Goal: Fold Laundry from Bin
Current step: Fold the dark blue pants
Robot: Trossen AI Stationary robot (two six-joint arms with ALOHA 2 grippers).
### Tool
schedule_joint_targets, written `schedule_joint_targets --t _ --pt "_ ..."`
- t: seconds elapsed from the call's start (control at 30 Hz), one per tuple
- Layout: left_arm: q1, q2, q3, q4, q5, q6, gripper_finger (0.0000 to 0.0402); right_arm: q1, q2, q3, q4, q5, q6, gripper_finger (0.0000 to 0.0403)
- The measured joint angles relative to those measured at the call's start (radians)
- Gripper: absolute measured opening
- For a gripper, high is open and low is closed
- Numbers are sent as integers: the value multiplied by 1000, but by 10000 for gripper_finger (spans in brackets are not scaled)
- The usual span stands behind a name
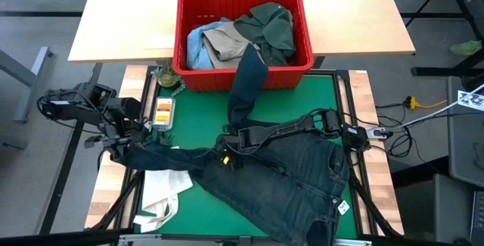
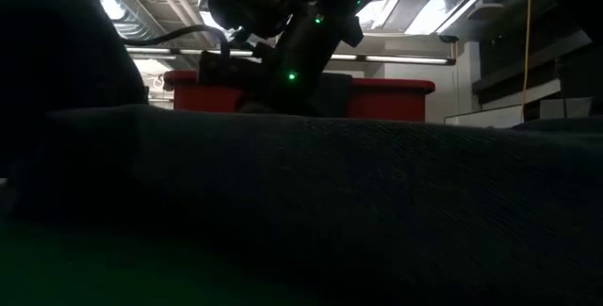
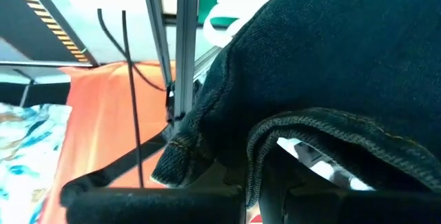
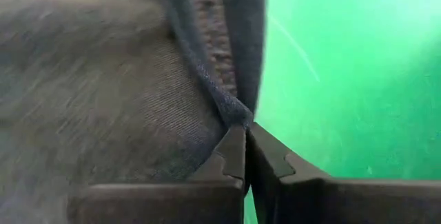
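Note:
Dark navy-grey trousers [image 1: 302, 178] lie spread on the green mat [image 1: 197, 117]. One leg [image 1: 246, 76] runs up over the near rim of the red bin [image 1: 243, 38], where more laundry [image 1: 265, 26] lies heaped. The other leg [image 1: 170, 155] stretches toward the mat's left edge, where my left gripper [image 1: 119, 151] is shut on its end. My right gripper [image 1: 225, 155] [image 4: 245, 148] reaches in from the right and is shut on the trousers near where the legs meet. My left gripper holds the trouser leg near its hem end [image 3: 172, 165]. The denim drapes over the fingers and hides the place of contact. From the hold the leg runs toward the mat's middle. My right gripper pinches a raised seam edge of the trousers [image 4: 238, 114] between its two fingertips [image 4: 231, 156], only at their free ends. The fingers slant down from the table's right side. The cloth around the pinch lies on the mat.
A white cloth bag [image 1: 162, 193] lies at the mat's near left, partly under the leg. A small orange-and-white packet [image 1: 162, 110] and a small dark thing [image 1: 168, 78] sit at the far left. The bin stands on a wooden tabletop [image 1: 121, 19] beyond the mat.

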Motion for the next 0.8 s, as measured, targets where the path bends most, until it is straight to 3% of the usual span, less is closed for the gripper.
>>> schedule_joint_targets --t 0.27,0.43,0.6,0.8 --pt "0 11 0 8 176 -42 5 22 -8 -1 100 -328 -148 1" --pt "-20 13 0 6 169 -46 5 21 -52 -2 129 -438 -199 1" --pt "-70 12 0 -1 130 -47 5 16 -105 -2 112 -408 -215 1" --pt "-114 12 0 -1 113 -55 5 7 -119 -2 62 -259 -110 0"
